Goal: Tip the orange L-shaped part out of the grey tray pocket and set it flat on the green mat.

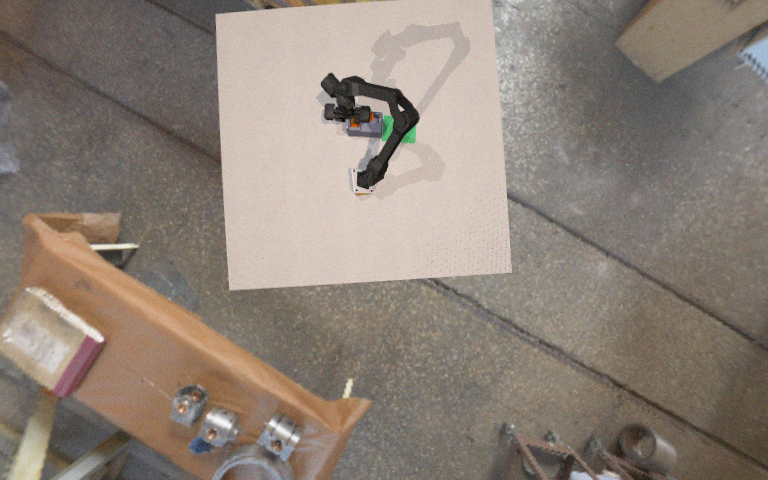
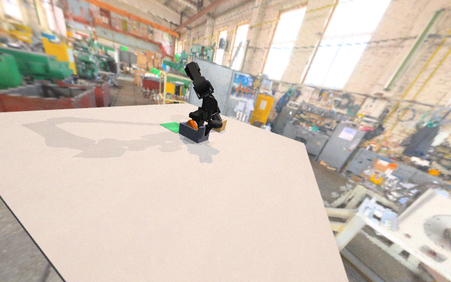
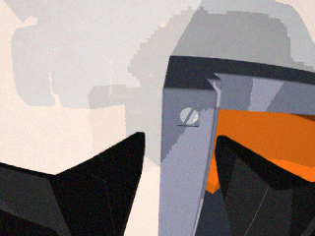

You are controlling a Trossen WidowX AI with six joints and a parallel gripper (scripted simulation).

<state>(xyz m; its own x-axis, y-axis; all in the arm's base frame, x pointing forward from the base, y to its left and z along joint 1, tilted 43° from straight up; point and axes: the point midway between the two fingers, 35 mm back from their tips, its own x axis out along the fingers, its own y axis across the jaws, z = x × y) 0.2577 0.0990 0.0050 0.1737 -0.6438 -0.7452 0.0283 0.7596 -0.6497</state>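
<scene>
The orange part is in the pocket of the grey tray. It looks tilted: in the exterior view, its mat side stands above the tray rim. My gripper is open, with no thing pinched. Its fingers straddle the tray's end wall, one outside the tray, the other over the pocket at the L-shaped end. I cannot tell if that finger touches the part. The green mat lies beside the tray, partly under the arm in the top view.
A small tan block with a white, black-dotted face stands by the arm's base. The arm bends over the mat. A screw head shows on the tray's end wall.
</scene>
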